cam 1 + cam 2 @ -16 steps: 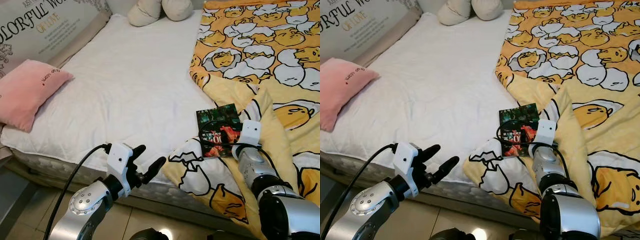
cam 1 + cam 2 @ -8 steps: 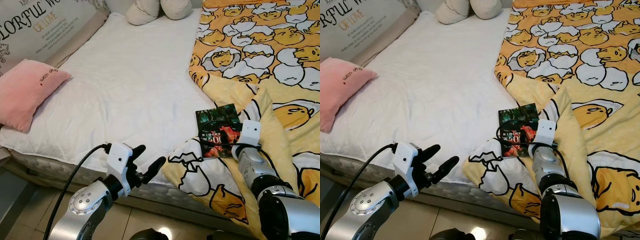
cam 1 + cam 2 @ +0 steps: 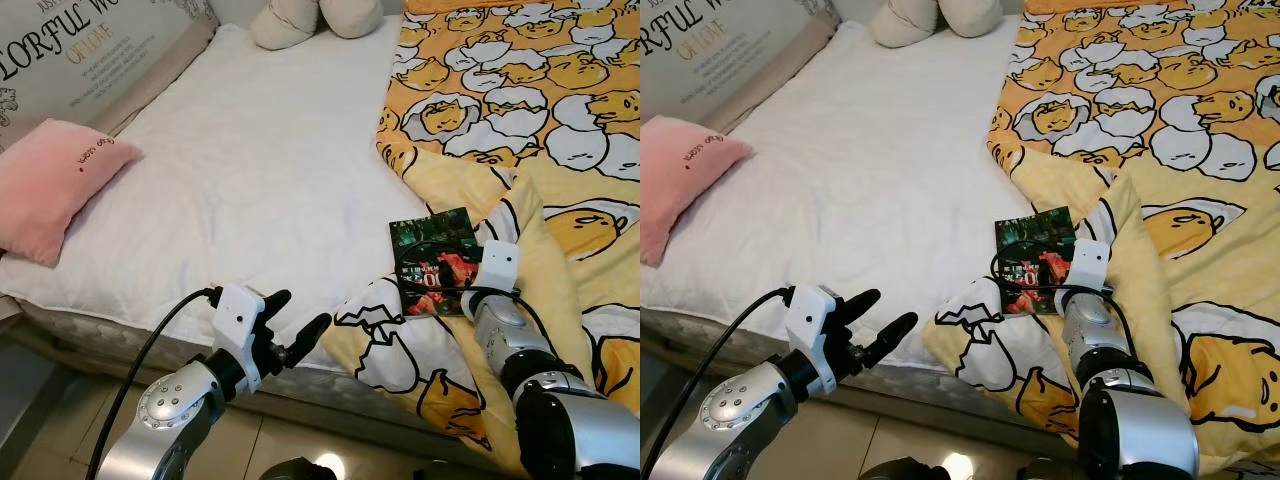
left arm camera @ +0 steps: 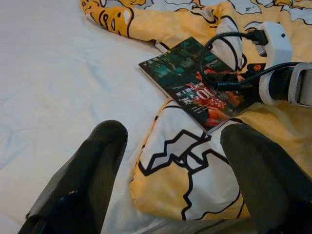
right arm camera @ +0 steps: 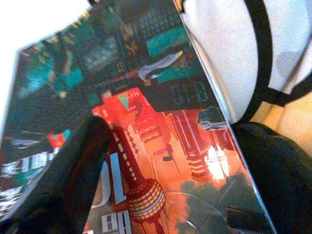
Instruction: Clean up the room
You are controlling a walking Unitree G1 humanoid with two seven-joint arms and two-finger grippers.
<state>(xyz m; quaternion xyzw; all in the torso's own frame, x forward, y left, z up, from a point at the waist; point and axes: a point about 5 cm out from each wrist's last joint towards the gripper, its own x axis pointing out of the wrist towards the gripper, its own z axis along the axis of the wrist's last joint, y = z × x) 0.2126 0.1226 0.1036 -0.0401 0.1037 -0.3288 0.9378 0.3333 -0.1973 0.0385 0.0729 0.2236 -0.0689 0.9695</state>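
Note:
A glossy book (image 3: 432, 260) with a dark green and red city cover lies on the bed, half on the white sheet (image 3: 260, 170) and half on a fold of the yellow egg-pattern blanket (image 3: 520, 120). My right gripper (image 5: 170, 170) is open, its black fingers (image 5: 63, 175) astride the book's edge. Its white wrist block (image 3: 497, 268) sits at the book's right edge. My left gripper (image 3: 295, 320) hangs open in front of the mattress edge, empty, well left of the book (image 4: 185, 73).
A pink pillow (image 3: 55, 185) lies at the bed's left side. Beige cushions (image 3: 300, 20) rest at the far end. A printed board (image 3: 80, 50) runs along the left. The blanket's turned-over corner (image 3: 390, 350) hangs at the mattress edge above the tiled floor (image 3: 60, 420).
The whole picture has slid slightly, so the camera moved. Both grippers and the book keep their places relative to each other.

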